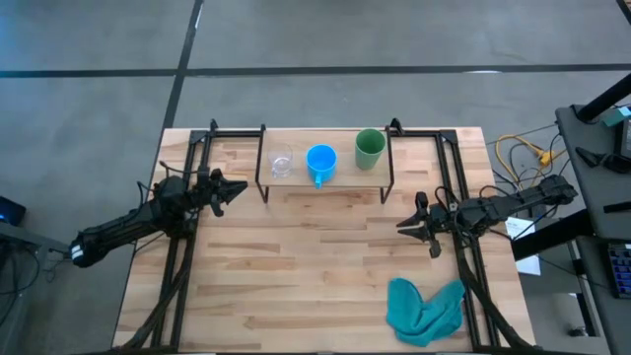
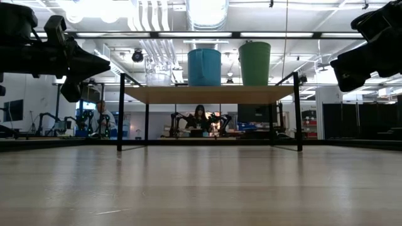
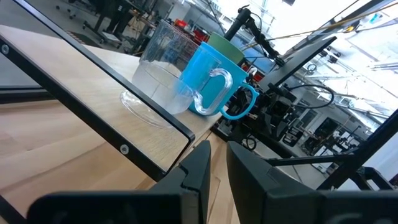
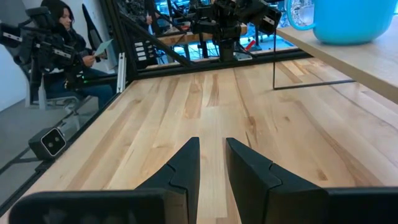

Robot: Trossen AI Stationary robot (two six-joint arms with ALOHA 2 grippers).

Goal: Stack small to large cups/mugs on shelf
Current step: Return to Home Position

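The shelf (image 1: 347,178) stands at the table's far edge, middle. On its top board stand, from left to right, the clear glass cup (image 1: 280,164), the blue mug (image 1: 321,161) with its handle toward the near side, and the green cup (image 1: 370,148). The low view shows all three upright in a row: glass cup (image 2: 157,71), blue mug (image 2: 205,66), green cup (image 2: 254,63). My left gripper (image 1: 243,186) hovers shut just left of the shelf, pointing at it. My right gripper (image 1: 401,225) hovers part open, near and right of the shelf. Neither touches anything.
A teal cloth (image 1: 424,309) lies crumpled on the table near its near right corner. Black frame rails (image 1: 182,247) run along the table's left and right sides. Bare tabletop (image 1: 315,266) lies between the arms. A seated person (image 4: 62,37) shows beyond the table.
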